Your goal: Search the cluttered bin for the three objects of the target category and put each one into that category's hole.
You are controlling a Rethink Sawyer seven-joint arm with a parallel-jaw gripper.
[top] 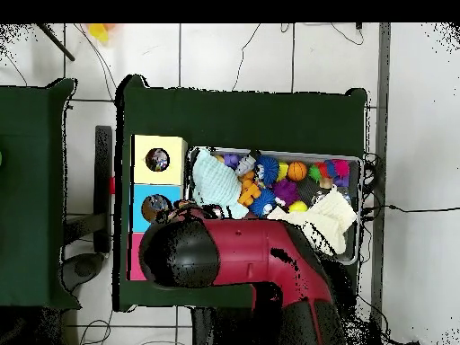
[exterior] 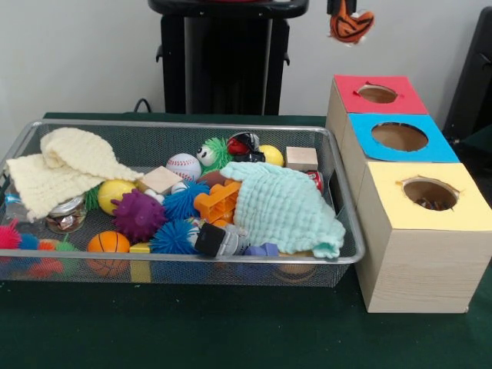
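Toy held above the red box
Your gripper (exterior: 344, 9) grips an orange, black-striped toy (exterior: 351, 26) above the red-topped box (exterior: 378, 94); it's uneven, with a lobe sticking out to one side. The dark green table (exterior: 231, 330) meets a pale wall.

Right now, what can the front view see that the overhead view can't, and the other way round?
Only the front view shows the tool at the top edge, carrying an orange toy with black lines above the red-topped box, whose hole is fully visible here.

Only the overhead view shows the red and black arm reaching over that end of the boxes, hiding most of the red one, plus the tiled floor.

Both show the mesh bin of toys, the mint cloth, cream cloth, and blue-topped and yellow-topped boxes.
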